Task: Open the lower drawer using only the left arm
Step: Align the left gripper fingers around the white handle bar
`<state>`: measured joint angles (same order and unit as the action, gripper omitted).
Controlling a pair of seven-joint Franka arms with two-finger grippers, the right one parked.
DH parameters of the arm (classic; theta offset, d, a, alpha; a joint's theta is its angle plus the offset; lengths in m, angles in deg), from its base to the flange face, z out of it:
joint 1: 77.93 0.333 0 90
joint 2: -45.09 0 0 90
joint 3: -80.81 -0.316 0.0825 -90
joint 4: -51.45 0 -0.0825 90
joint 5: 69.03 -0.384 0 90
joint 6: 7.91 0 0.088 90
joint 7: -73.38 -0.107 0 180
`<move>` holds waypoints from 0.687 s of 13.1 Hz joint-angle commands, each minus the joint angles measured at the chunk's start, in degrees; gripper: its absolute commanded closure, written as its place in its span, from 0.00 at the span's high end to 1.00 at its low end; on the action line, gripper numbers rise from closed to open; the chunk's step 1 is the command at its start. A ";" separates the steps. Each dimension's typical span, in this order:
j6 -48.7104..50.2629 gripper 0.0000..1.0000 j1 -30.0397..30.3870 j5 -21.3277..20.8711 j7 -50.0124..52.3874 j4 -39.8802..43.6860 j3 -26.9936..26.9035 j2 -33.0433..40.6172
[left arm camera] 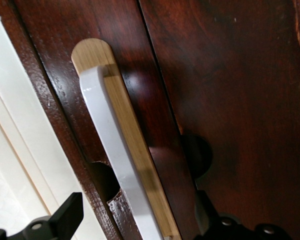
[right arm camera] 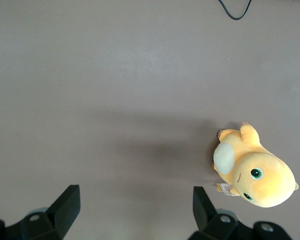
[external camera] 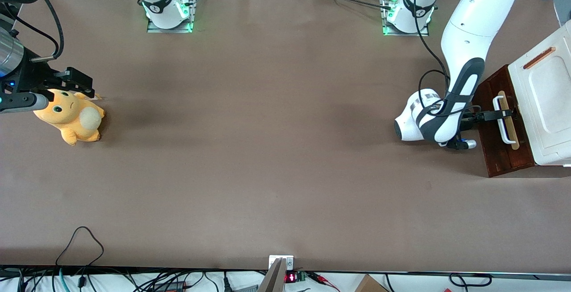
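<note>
Dark wooden drawer sits at the working arm's end of the table. The gripper straddles the white handle, jaws wide; an unclosed pull would slip off.

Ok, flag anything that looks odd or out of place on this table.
An orange plush toy lies on its side toward the parked arm's end. The cabinet sits askew. The left arm's claw, open, straddles the lower drawer's white handle.
</note>
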<state>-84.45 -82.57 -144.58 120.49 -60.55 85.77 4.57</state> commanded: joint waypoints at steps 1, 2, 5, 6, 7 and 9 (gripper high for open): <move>0.69 0.92 0.51 -1.53 0.17 0.38 0.40 -0.35; 0.78 0.87 0.51 -1.53 0.43 0.38 0.49 -0.35; 1.04 0.67 0.51 -1.44 1.05 0.38 0.66 -0.35; 1.13 0.63 0.51 -1.44 1.23 0.38 0.66 -0.26; 1.22 0.61 0.51 -1.36 1.23 0.38 0.66 -0.35; 1.22 0.54 0.51 -1.36 1.23 0.38 0.66 -0.35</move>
<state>-84.37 -82.50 -144.59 121.31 -60.55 85.88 4.57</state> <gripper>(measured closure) 0.383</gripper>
